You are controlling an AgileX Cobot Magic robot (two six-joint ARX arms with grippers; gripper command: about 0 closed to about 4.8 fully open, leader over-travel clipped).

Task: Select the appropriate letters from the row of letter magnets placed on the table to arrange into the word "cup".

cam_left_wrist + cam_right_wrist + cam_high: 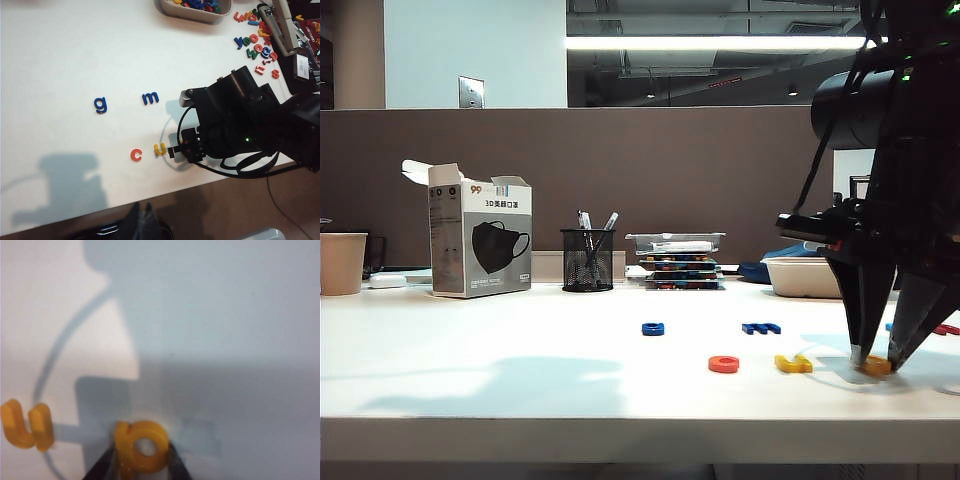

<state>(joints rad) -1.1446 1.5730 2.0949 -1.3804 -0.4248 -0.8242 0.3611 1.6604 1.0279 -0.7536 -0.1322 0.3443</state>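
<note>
A: Letter "p" [142, 447], where is it?

B: Pinched in the right claw [140, 460], low on the worktop [520, 390] just beside the "u" [793, 364], with the "c" [724, 364] beyond (likely finishing "cup").

A: The left claw?

B: Shut and empty; its camera alone reads the letters from above, the "p" hidden.

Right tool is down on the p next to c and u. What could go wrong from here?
1. The right tool pinches the yellow p at its edges on the table; on release it may stick to a finger and twist.
2. The p sits near the yellow u; sliding it closer could bump the u out of line with the red c.
3. The word sits near the table's front edge.
</note>
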